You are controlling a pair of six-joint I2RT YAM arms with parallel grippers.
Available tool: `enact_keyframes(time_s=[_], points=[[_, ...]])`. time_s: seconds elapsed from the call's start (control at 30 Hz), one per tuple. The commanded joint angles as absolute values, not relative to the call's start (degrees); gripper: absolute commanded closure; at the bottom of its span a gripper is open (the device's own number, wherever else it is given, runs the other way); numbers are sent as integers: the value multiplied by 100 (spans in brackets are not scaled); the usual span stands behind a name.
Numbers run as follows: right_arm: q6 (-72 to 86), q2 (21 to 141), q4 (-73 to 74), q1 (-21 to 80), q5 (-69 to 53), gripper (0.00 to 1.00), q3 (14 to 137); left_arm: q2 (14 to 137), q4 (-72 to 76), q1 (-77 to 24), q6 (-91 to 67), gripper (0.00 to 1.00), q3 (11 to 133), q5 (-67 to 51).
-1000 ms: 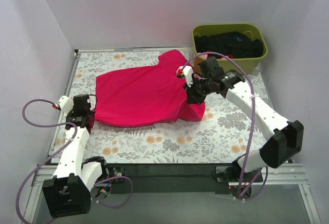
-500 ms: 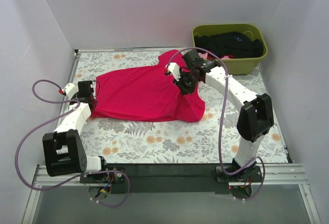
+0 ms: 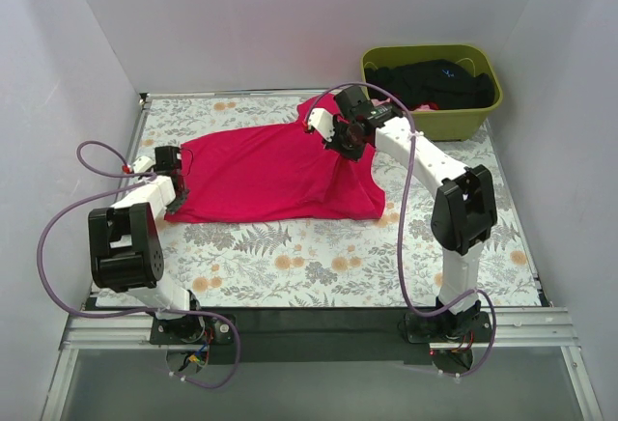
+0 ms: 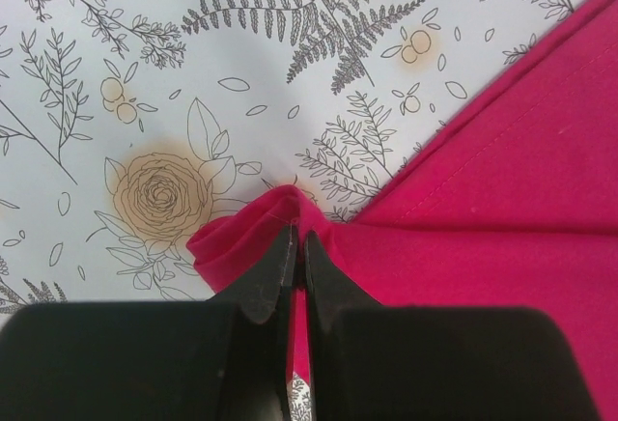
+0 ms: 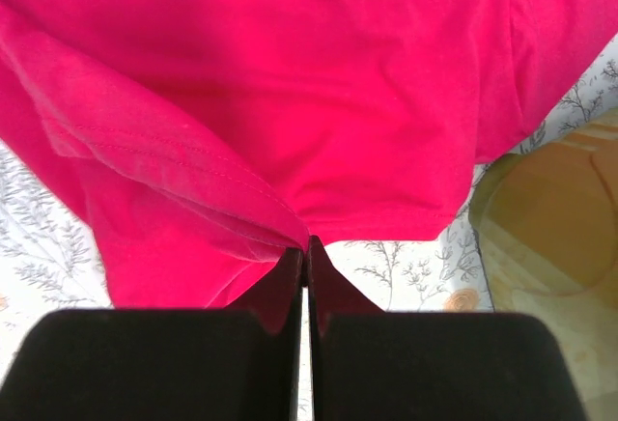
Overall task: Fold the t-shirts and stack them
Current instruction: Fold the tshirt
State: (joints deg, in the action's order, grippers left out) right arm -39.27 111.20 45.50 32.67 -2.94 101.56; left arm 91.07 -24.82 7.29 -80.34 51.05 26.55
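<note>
A crimson-red t-shirt lies spread across the flowered table. My left gripper is shut on the shirt's left edge; the left wrist view shows a pinch of red cloth between the closed fingers. My right gripper is shut on a fold of the shirt near its upper right, held a little above the table; the right wrist view shows the red cloth hanging from the fingertips. Black t-shirts lie heaped in the bin.
An olive-green bin stands at the table's back right corner; its edge shows in the right wrist view. White walls close in the table on the left, back and right. Purple cables loop off both arms.
Both grippers have moved toward the back of the table with the shirt. The left one slid back along the left edge; the right one drew the shirt's right part down and back-left.
</note>
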Motion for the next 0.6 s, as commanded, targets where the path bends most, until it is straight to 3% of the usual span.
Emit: enact_keyframes(time_s=[0.0, 0.1, 0.23, 0.37, 0.43, 0.57], points=[[-4104, 11285, 4175, 3243, 156, 99, 10380, 9105, -2531, 738, -8024, 97, 5326, 2698], [-4140, 11320, 3930, 3243, 360, 99, 10424, 9141, -2584, 738, -8016, 97, 5388, 2725], [-4113, 11338, 3499, 3252, 474, 88, 10336, 9167, -2584, 738, -8042, 96, 5528, 2646], [-3947, 11426, 3340, 3217, 501, 85, 10318, 9307, -2610, 747, -8060, 95, 5712, 2418], [-3676, 11443, 3287, 3173, 518, 80, 10336, 9377, -2628, 738, -8042, 91, 5783, 2391], [-3227, 11321, 3234, 3155, 326, 61, 10398, 9554, -2698, 738, -8059, 69, 6046, 2285]])
